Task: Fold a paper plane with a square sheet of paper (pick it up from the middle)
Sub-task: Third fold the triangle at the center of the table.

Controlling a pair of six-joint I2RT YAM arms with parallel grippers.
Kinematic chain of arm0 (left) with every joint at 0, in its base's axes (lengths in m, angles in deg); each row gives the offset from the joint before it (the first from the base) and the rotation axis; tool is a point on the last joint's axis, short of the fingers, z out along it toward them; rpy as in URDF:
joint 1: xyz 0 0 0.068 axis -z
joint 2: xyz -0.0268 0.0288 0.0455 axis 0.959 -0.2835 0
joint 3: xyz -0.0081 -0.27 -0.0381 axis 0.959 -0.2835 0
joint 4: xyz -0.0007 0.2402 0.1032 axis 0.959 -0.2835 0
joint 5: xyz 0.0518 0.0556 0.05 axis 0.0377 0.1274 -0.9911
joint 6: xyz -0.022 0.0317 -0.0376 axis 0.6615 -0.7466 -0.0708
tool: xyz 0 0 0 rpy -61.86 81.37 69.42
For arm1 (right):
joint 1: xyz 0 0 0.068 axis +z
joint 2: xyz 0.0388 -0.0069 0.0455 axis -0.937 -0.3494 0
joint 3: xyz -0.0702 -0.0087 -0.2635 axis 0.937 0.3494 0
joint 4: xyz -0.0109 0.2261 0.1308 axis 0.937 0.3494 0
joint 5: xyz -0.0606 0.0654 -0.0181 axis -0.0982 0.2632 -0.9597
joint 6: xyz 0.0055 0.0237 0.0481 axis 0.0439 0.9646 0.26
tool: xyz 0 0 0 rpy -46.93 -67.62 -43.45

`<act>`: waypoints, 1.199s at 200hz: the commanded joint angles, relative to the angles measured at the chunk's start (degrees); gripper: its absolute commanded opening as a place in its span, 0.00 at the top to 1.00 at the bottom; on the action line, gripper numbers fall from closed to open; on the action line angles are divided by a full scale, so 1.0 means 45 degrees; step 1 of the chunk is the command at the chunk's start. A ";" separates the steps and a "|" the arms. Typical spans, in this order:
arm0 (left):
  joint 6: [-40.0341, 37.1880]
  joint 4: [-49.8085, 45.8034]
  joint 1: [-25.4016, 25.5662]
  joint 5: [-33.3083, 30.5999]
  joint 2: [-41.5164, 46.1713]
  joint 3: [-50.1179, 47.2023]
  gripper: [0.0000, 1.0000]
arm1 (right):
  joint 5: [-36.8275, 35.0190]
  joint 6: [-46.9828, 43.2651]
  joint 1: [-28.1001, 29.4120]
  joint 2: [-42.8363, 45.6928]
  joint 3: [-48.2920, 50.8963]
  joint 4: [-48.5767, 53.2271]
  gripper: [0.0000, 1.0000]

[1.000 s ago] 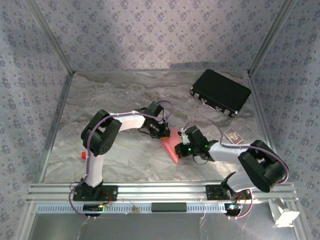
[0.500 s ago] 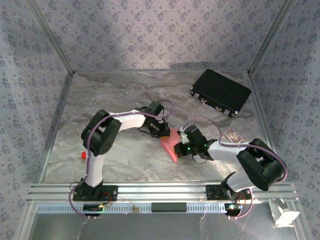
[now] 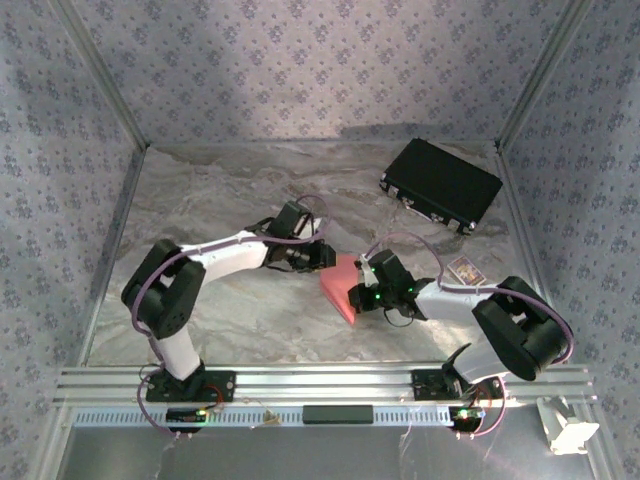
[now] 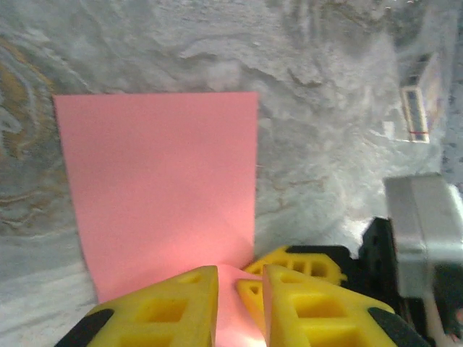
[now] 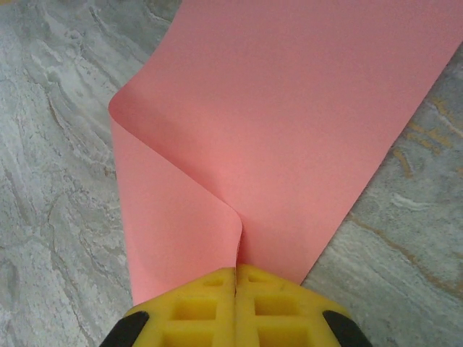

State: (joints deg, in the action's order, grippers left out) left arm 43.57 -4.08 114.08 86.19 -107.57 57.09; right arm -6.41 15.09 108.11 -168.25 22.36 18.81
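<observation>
The paper [image 3: 338,287] lies near the middle of the table [image 3: 230,190], a salmon-pink sheet between the two arms' tips. In the right wrist view the paper [image 5: 304,123] rests mostly flat on the marbled top, but its near left part rolls up and over in a soft loop, and that lifted edge runs down into the right gripper [image 5: 236,278], whose yellow fingers [image 5: 195,314] are pressed tight together on it with no gap between them. From above, the right gripper [image 3: 357,293] sits at the paper's right side, low to the table. The left gripper [image 3: 323,262] comes in at the sheet's far left edge. In the left wrist view the paper [image 4: 159,181] spreads flat ahead as a clean rectangle, and the left gripper [image 4: 239,278] has its fingers [image 4: 163,307] parted by a narrow slot, wider than the thin sheet, with pink showing through it, so they are released and not pinching. Just beyond them the right gripper's yellow tips [image 4: 293,262] show at the paper's near corner. A black case [image 3: 441,185] lies well apart at the far right, and a small box [image 3: 463,270] sits beside the right arm
</observation>
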 commanded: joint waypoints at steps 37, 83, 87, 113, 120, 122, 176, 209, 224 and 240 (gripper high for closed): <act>0.2551 0.3400 0.1074 0.0876 -0.0070 -0.1889 0.89 | -0.0287 0.0037 -0.0155 -0.0272 0.0096 0.0318 1.00; 0.2796 0.3505 0.1222 0.0771 -0.0631 -0.1920 0.95 | -0.0268 0.0033 -0.0157 -0.0247 0.0096 0.0337 1.00; 0.2780 0.3434 0.1205 0.0723 -0.0632 -0.1923 0.96 | -0.0272 0.0032 -0.0171 -0.0246 0.0098 0.0323 1.00; 0.2716 0.3302 0.1211 0.0636 -0.0669 -0.2000 1.00 | -0.0287 0.0047 -0.0161 -0.0268 0.0101 0.0318 1.00; 0.2753 0.3378 0.1210 0.0683 -0.0672 -0.2053 1.00 | -0.0292 0.0047 -0.0154 -0.0264 0.0103 0.0308 1.00; 0.2769 0.3404 0.1204 0.0691 -0.0671 -0.2056 1.00 | -0.0292 0.0051 -0.0167 -0.0276 0.0105 0.0316 1.00; 0.2775 0.3343 0.1213 0.0615 -0.0749 -0.2254 1.00 | -0.0331 0.0036 -0.0168 -0.0298 0.0115 0.0328 1.00; 0.2659 0.3227 0.1216 0.0524 -0.1069 -0.2252 1.00 | -0.0289 0.0023 -0.0172 -0.0338 0.0097 0.0335 1.00; 0.2553 0.3024 0.1207 0.0391 -0.1091 -0.2254 1.00 | -0.0291 0.0031 -0.0158 -0.0335 0.0099 0.0315 1.00; 0.2425 0.2743 0.1222 0.0254 -0.1067 -0.2253 1.00 | -0.0296 0.0032 -0.0172 -0.0334 0.0099 0.0318 1.00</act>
State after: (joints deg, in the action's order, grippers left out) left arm 55.86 10.08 119.61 88.33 -111.77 47.29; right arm -6.38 15.09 107.77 -168.38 22.38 18.59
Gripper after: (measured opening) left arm 0.047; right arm 0.051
